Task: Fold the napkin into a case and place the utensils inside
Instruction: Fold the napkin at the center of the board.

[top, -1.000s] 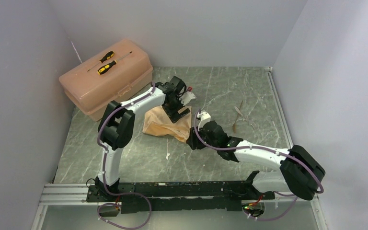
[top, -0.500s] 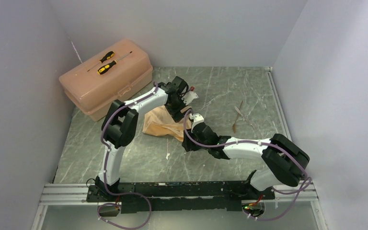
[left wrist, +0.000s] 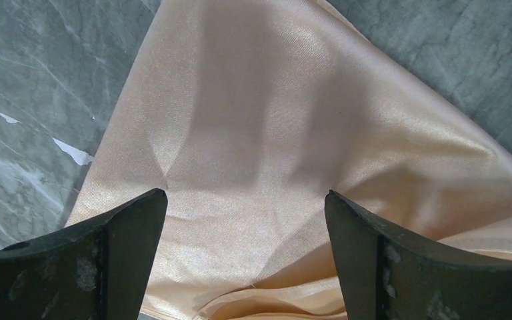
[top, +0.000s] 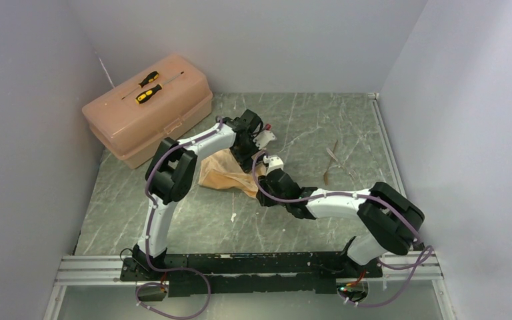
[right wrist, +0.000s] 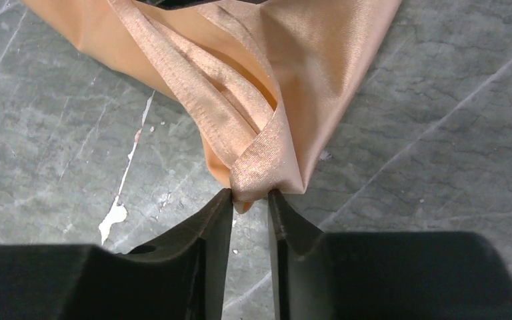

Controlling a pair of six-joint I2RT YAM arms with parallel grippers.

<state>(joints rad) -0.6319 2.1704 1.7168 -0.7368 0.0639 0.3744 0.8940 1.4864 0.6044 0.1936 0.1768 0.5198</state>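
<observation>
**Napkin** (top: 228,175): peach satin, creased, lying mid-table (top: 293,127) between the two grippers. Partly gathered, with no flat packet or pocket formed; folding is judged to be at an early stage. Its near-right corner is doubled into several hemmed layers that taper to a point.

**Right gripper** (right wrist: 250,200): jaws narrow, nipping the very tip of that layered corner, with cloth touching both fingers. From this tool the napkin spreads away, far and to the left, so the held corner is the cloth's nearest end.

**Left gripper** (left wrist: 242,197): jaws wide, holding nothing. It is poised over the far, smoother part of the cloth, which spans the gap below the fingers. Contact cannot be told.

**Utensils** (top: 332,160): thin golden-brown pieces on bare table, right of the napkin and well apart from it, long axes running roughly near to far. The right gripper is the nearer.

**Bearing on next move (judgement)**: any fold carries the pinched corner across the cloth toward the left gripper, which is placed to pin the far part.

**Toolbox** (top: 148,117), **screwdrivers** (top: 148,87): far left, uninvolved.
</observation>
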